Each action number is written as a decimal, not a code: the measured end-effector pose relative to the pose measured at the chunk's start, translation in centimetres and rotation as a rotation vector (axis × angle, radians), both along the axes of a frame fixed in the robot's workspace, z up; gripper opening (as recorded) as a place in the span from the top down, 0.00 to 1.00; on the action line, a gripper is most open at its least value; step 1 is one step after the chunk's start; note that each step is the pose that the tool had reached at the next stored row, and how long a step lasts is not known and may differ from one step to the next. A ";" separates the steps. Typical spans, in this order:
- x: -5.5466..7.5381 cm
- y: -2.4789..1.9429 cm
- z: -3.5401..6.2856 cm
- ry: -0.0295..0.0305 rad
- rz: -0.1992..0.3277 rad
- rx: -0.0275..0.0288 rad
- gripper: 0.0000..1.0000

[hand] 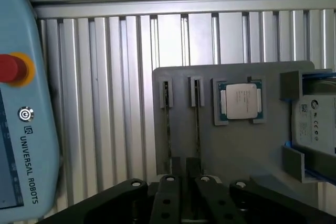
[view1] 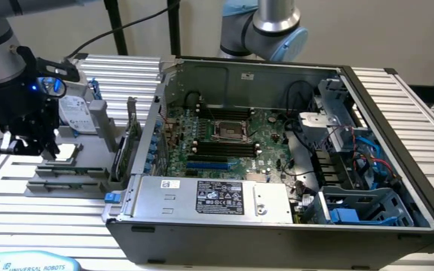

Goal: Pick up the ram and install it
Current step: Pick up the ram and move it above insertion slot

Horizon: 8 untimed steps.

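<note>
In the wrist view, two thin ram sticks stand edge-on in narrow slots of a grey holder, close under my gripper. Beside them lie a square silver processor chip and a silver hard drive. In the exterior view my gripper hangs over that holder at the exterior view's left, outside the open computer case. The motherboard's black memory slots lie inside the case, near the processor socket.
A blue Universal Robots teach pendant lies on the ribbed aluminium table beside the holder. A green card stands upright between holder and case. A second arm rises behind the case. Power supply and cables crowd the case.
</note>
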<state>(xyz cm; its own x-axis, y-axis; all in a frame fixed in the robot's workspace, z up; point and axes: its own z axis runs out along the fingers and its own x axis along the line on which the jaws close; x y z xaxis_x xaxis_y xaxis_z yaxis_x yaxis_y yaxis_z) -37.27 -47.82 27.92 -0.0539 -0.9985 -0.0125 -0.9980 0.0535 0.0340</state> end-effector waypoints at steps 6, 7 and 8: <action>0.0 -0.18 -1.08 0.0001 0.003 -0.0001 0.64; 0.0 -0.19 -1.26 0.0001 0.005 -0.0001 0.64; 0.0 -0.20 -1.46 0.0000 0.007 0.0000 0.64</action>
